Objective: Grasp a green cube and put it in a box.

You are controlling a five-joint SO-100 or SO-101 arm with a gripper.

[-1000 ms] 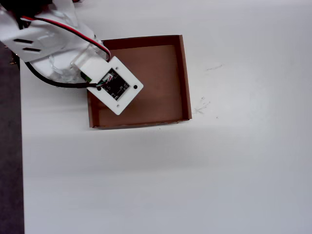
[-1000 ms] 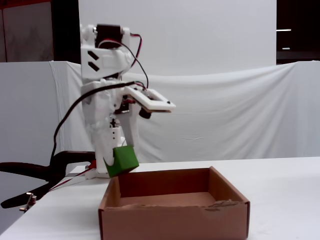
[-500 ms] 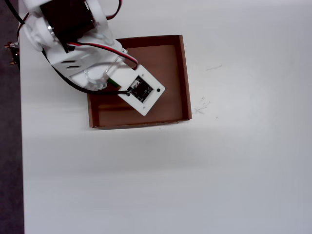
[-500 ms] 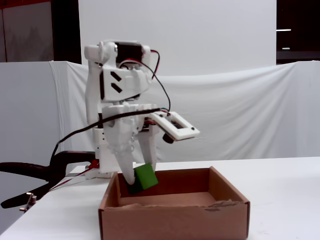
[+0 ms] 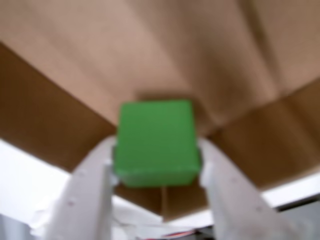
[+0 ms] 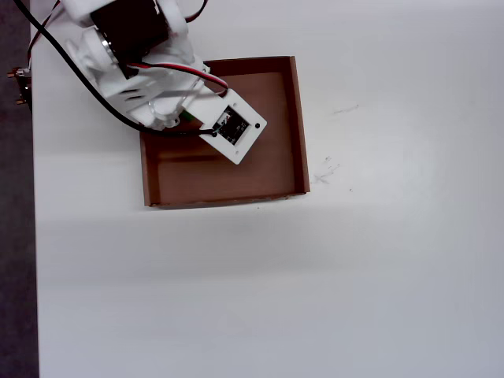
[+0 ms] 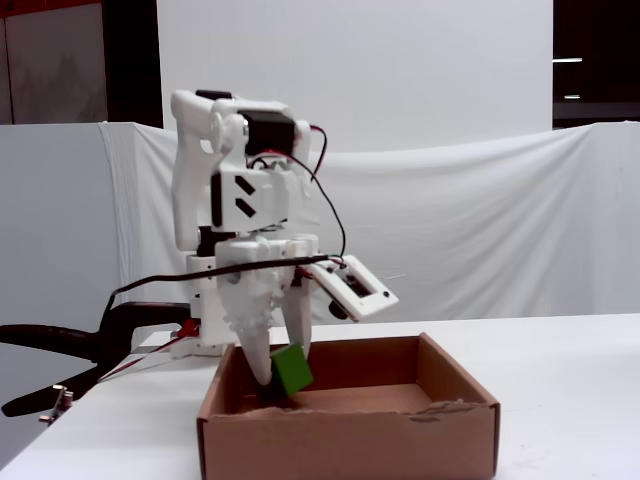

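- In the wrist view the gripper (image 5: 156, 175) is clamped on the green cube (image 5: 155, 142), one finger against each side
- Beyond it lies the box (image 5: 210, 55) floor; the fixed view shows the cube (image 7: 292, 369) lowered inside the walls near the left side
- Grasp and carry look done; what remains is to let the cube go and lift clear

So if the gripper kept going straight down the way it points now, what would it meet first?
Most likely the floor of the box: the gripper, shut on the green cube, points down inside its walls. How much gap remains below the cube is unclear.
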